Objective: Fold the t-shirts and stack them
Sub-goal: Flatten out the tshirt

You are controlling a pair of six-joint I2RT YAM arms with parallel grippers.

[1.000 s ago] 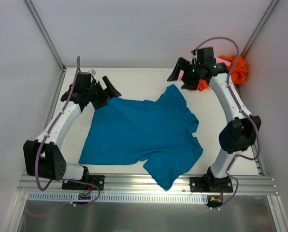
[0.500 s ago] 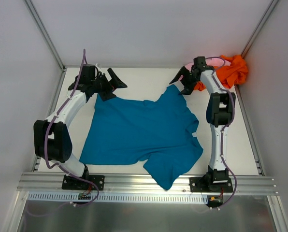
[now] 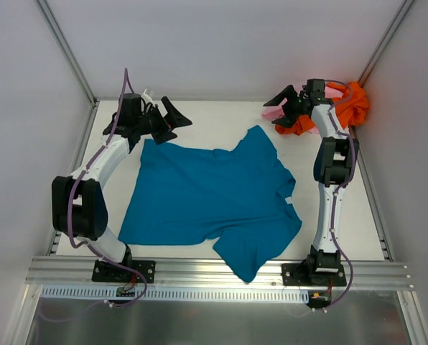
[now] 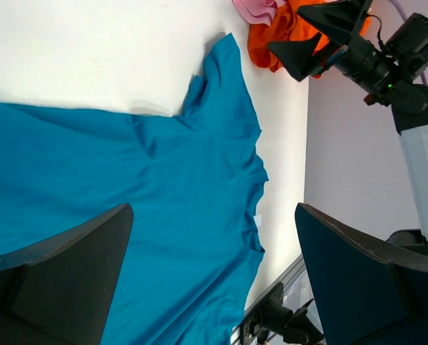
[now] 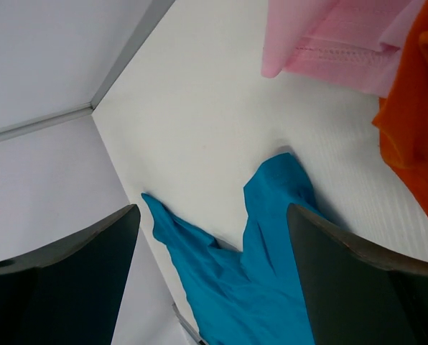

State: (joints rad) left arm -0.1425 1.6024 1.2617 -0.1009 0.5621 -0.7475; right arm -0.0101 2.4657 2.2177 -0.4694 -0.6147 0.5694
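Top external, right arm (image 3: 335, 162) swung back by orange t-shirt (image 3: 352, 106), jaws spread

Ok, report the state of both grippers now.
Left gripper: open, holding nothing.
Right gripper: open, holding nothing.

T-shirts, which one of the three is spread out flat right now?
The teal-blue t-shirt. It alone lies spread open, with sleeves and body showing. The orange t-shirt and the pink t-shirt sit crumpled together in the far right corner.
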